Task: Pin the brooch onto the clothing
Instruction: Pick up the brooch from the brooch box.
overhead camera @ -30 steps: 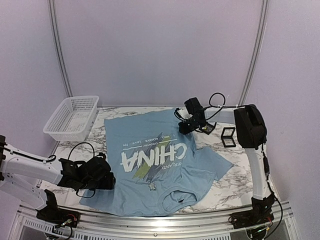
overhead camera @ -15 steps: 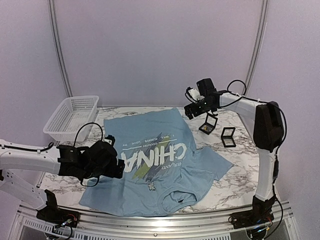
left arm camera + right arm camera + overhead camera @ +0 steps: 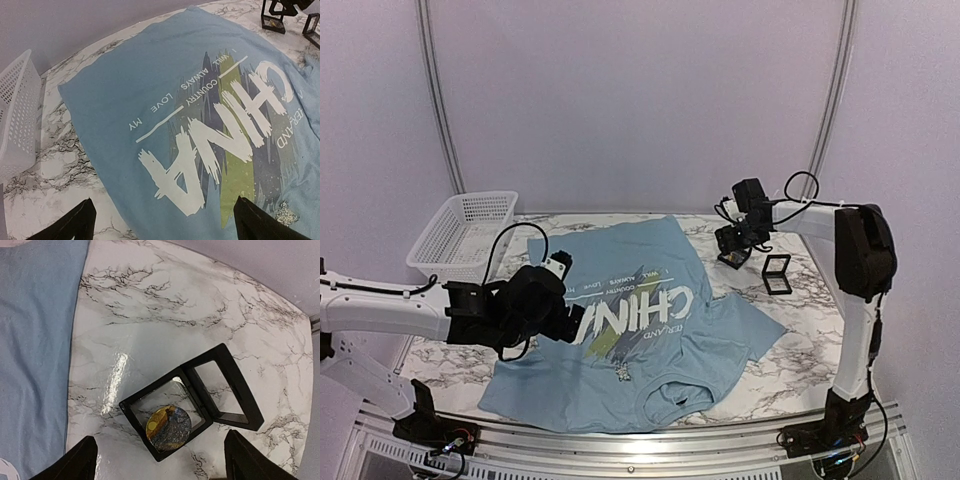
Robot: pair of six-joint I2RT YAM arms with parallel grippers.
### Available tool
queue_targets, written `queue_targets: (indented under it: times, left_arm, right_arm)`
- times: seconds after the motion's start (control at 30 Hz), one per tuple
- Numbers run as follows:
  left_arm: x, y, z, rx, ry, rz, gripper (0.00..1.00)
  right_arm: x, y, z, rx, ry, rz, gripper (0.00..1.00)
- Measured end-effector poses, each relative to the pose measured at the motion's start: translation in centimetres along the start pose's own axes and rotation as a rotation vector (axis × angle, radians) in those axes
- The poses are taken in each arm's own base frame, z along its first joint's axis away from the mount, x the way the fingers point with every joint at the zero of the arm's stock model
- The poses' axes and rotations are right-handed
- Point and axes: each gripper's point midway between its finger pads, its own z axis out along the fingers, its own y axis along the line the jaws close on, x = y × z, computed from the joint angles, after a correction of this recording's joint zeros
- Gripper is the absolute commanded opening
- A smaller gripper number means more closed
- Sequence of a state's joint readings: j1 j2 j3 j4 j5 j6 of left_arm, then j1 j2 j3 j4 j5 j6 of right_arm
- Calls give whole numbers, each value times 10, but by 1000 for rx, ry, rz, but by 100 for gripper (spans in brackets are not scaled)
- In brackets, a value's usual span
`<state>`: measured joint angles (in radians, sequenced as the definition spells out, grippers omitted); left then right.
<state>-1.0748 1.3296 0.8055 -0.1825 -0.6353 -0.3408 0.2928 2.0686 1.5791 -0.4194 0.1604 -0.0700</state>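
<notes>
The clothing [image 3: 620,300] is a light blue T-shirt with white "CHINA" lettering, spread flat on the marble table. My left gripper [image 3: 560,305] hovers open over its left part; in the left wrist view the gripper [image 3: 164,200] has only printed cloth [image 3: 125,100] between its fingertips. The brooch [image 3: 169,427], a round gold and blue-grey disc, lies inside an open black case [image 3: 145,407] to the right of the shirt. My right gripper [image 3: 159,436] stands open above that case [image 3: 735,258], touching nothing. The shirt's edge [image 3: 30,340] shows at the left of the right wrist view.
A second black case [image 3: 776,273] stands to the right of the first. A white mesh basket [image 3: 465,235] sits at the back left, also seen in the left wrist view [image 3: 17,115]. A small glittery piece [image 3: 286,214] lies on the shirt near the print.
The left gripper rose and moved toward the shirt's far side and opened. The right gripper left the shirt's far edge, swung right over the open case and opened.
</notes>
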Motion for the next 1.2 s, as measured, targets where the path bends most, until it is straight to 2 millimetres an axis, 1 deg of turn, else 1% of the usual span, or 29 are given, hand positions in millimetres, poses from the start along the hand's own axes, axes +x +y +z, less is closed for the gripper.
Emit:
queue_targets:
  times: [0.17, 0.23, 0.4, 0.43, 0.53, 0.67, 0.77, 0.87, 0.97, 1.07, 1.13, 1.2]
  left_arm:
    - [12, -5, 10, -2, 37, 57, 99]
    - [14, -7, 11, 1, 43, 71, 99]
    - [16, -11, 14, 17, 50, 88, 99]
    - [16, -11, 14, 19, 50, 90, 99]
    - [16, -13, 14, 25, 51, 89, 99]
    - [18, -15, 15, 33, 59, 92, 99]
    - [20, -16, 16, 37, 63, 94, 99]
    - [20, -16, 16, 41, 66, 94, 99]
    - [20, -17, 16, 42, 66, 94, 99]
    - [20, -17, 16, 43, 66, 96, 99]
    - [20, -17, 16, 43, 67, 98, 99]
    - [21, -17, 16, 43, 67, 99, 99]
  right_arm:
    - [5, -3, 5, 6, -2, 48, 86]
    - [5, -3, 10, -20, -5, 72, 84]
    - [9, -7, 34, -72, 18, 107, 82]
    - [12, -8, 39, -75, 27, 110, 81]
    - [20, -6, 46, -89, 48, 108, 78]
    - [24, -3, 50, -100, 58, 95, 67]
    - [29, 0, 55, -116, 74, 90, 66]
    - [30, 4, 55, -137, 75, 86, 67]
    - [36, 7, 55, -153, 84, 64, 64]
    - [37, 9, 53, -166, 84, 41, 59]
    - [39, 10, 51, -171, 86, 30, 49]
    - [41, 11, 49, -179, 88, 18, 44]
